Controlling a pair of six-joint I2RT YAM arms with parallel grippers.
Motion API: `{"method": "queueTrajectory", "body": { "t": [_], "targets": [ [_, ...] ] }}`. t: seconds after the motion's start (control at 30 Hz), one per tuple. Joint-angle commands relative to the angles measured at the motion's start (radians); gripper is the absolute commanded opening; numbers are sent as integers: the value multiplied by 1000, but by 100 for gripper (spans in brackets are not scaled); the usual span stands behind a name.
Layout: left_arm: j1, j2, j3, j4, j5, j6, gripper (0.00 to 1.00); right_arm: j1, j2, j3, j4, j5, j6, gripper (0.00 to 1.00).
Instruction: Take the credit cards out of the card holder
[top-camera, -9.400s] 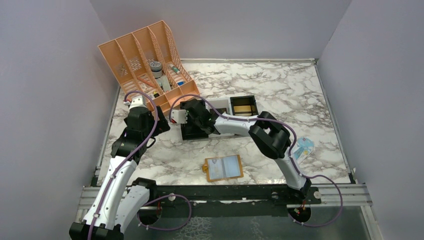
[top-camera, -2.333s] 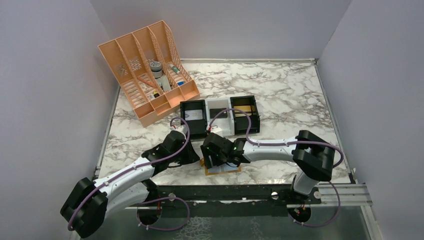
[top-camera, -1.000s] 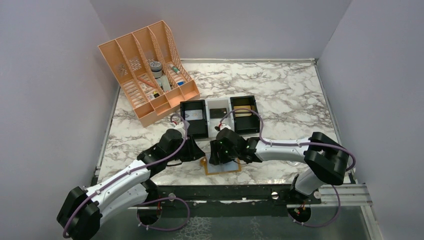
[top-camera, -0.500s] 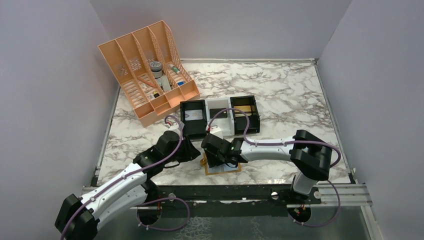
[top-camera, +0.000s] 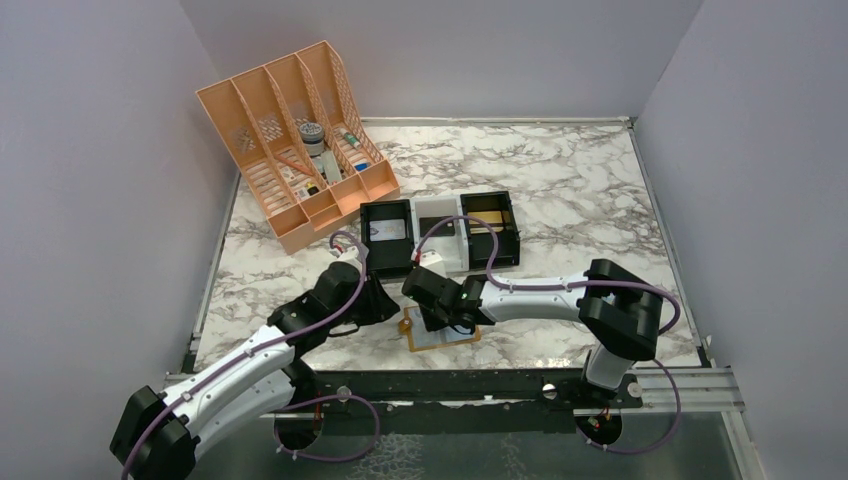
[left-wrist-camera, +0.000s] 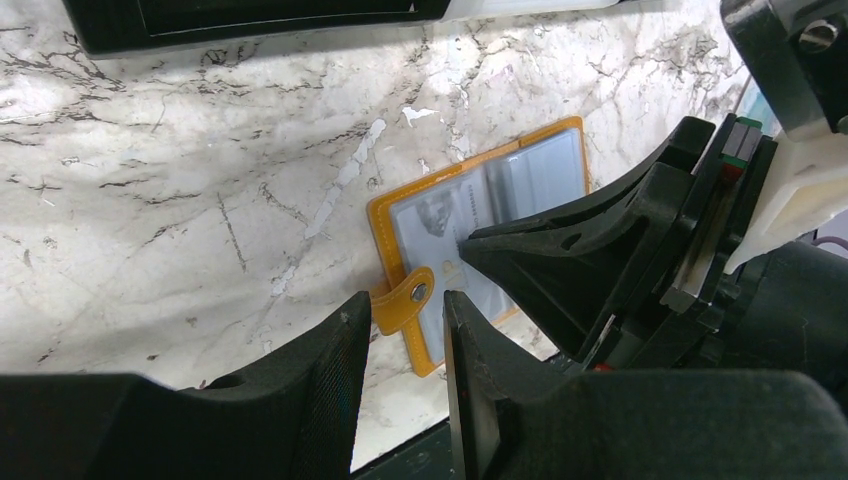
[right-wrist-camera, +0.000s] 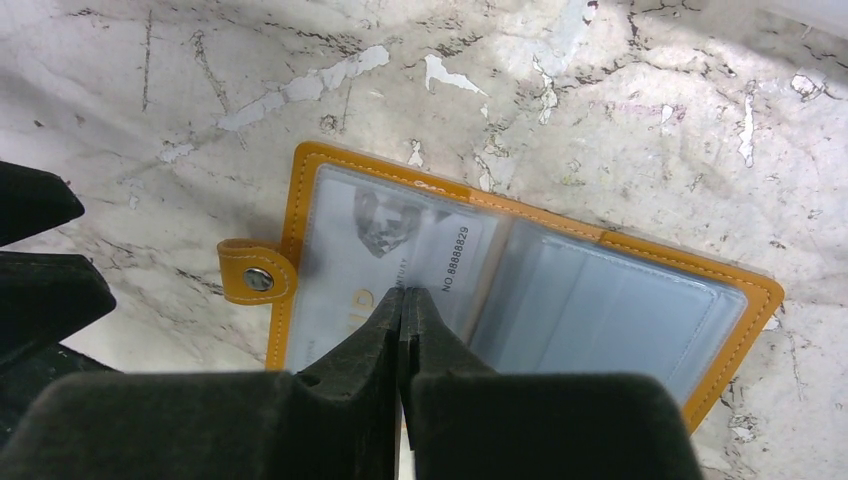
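Note:
The card holder (top-camera: 455, 337) lies open like a book near the table's front edge, mustard-tan rim up, pale blue-grey panels showing (right-wrist-camera: 600, 300). A pale credit card (right-wrist-camera: 400, 235) with a printed number sits in its left panel. My right gripper (right-wrist-camera: 402, 295) is shut, its joined tips pressing down on that card; I see nothing between the fingers. My left gripper (left-wrist-camera: 405, 300) is open a little, low at the holder's left edge, with the snap tab (left-wrist-camera: 412, 296) just beyond its tips. In the top view the right gripper is over the holder's left half and the left one just left of the holder.
Two black bins (top-camera: 388, 235) (top-camera: 490, 228) with a white one (top-camera: 438, 222) between them stand just behind the grippers. An orange file organiser (top-camera: 295, 140) fills the far left corner. The table's metal front rail (top-camera: 450, 385) runs right below the holder.
The right gripper's jaws have closed onto the holder's left panel within the last half second. The holder's left end has shifted slightly. The left gripper has moved across and down to the tab.

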Motion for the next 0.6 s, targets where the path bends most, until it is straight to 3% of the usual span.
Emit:
{"method": "queueTrajectory", "body": {
  "t": [0.0,0.4,0.57],
  "targets": [
    [-5,10,32,6,-9,3,36,5,37,-12,11,-41,-27,1],
    [-6,73,13,45,54,24,36,5,-40,-44,75,-79,-20,1],
    [-6,64,24,52,84,37,36,-50,-95,-117,172,-208,-6,1]
  ]
}}
